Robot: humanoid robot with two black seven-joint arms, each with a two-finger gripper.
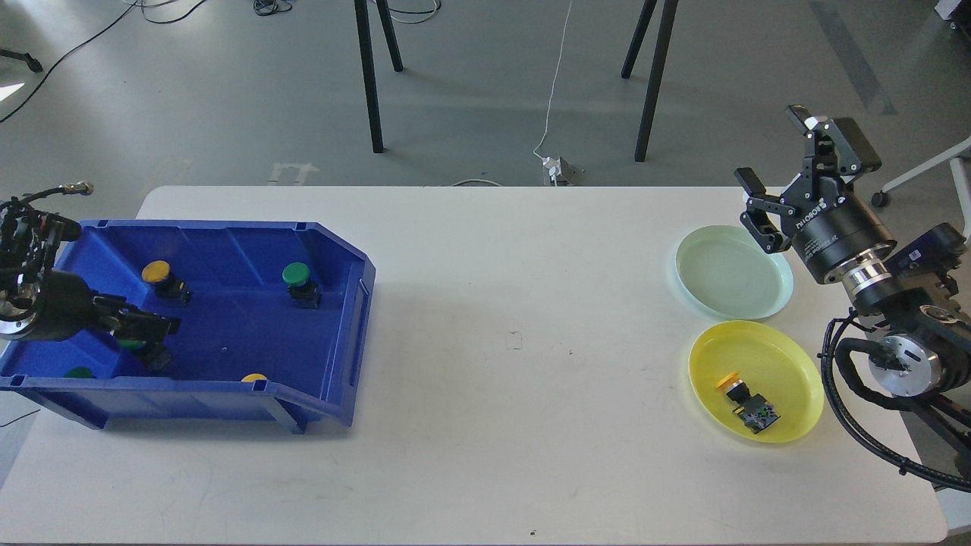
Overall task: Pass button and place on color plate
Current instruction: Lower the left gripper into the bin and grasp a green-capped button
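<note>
A blue bin (227, 241) on the table's left holds several buttons: a yellow one (157, 271), a green one (296, 274), a green one (78, 372) and a yellow one (253, 377) by the front wall. My left gripper (149, 329) is down inside the bin, right over another green button (135, 346) that it mostly hides. Its dark fingers cannot be told apart. My right gripper (775, 163) is open and empty, above the far edge of the pale green plate (728, 273). The yellow plate (793, 364) holds a yellow button (740, 393).
The white table (516, 341) spans the view between the bin and the plates. Black stand legs (368, 76) and a white cable (557, 83) are on the floor behind the table. My right arm's joints (903, 356) sit beside the yellow plate.
</note>
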